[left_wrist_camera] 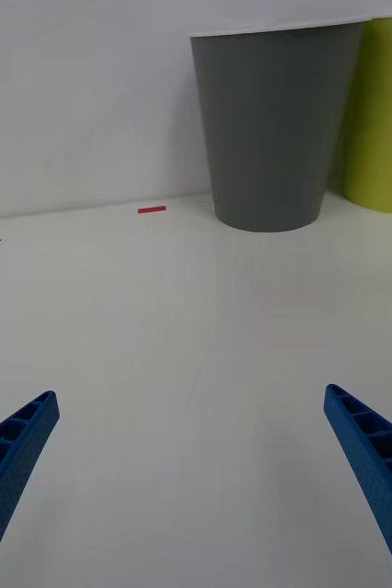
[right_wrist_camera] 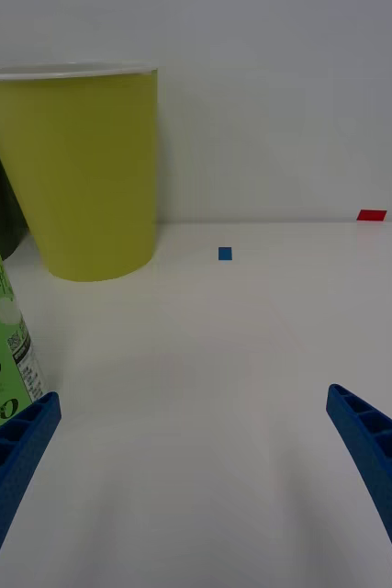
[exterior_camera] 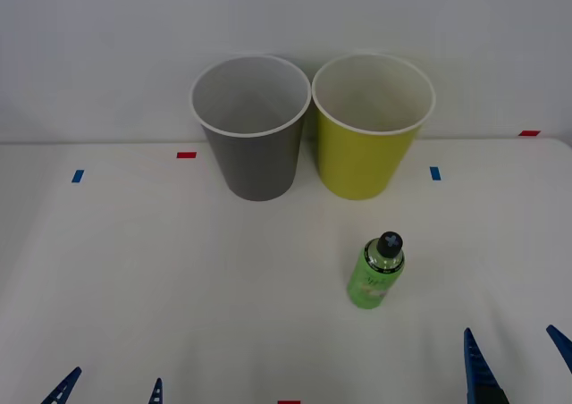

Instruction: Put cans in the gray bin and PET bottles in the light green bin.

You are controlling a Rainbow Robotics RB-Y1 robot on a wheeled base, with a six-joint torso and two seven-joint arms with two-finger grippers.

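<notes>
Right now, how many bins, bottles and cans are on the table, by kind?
Bins: 2, the gray bin and the light green bin.
PET bottles: 1, the green bottle, upright in front of the light green bin.
Cans: 0 in sight.
Total: 3.

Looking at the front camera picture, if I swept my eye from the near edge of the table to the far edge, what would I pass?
Near to far: the open blue left gripper and right gripper at the near edge → the green bottle standing upright → the gray bin and the light green bin side by side at the back.
</notes>
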